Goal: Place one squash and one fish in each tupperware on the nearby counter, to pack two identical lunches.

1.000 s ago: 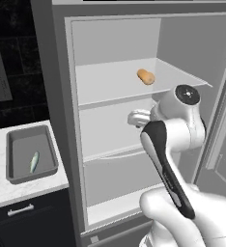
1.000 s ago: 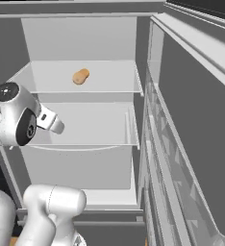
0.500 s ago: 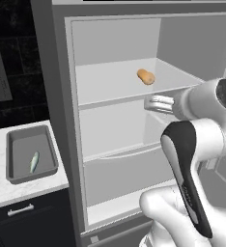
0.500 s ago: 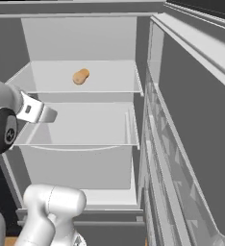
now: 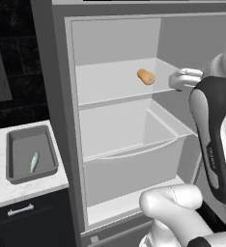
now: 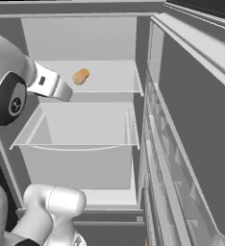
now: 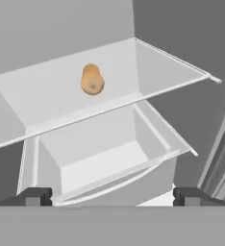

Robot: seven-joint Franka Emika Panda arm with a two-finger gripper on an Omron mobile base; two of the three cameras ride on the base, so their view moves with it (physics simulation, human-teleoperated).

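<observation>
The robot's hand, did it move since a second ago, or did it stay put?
Yes. In the left base view the gripper has risen from beside the lower drawer to the upper shelf, nearer the squash. Its jaws are open.

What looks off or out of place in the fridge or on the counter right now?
Nothing spilled, tipped or damaged. The orange squash lies loose on the upper fridge shelf, and one fish lies alone in the grey tupperware on the counter. The open gripper faces the shelf, holding nothing.
</observation>
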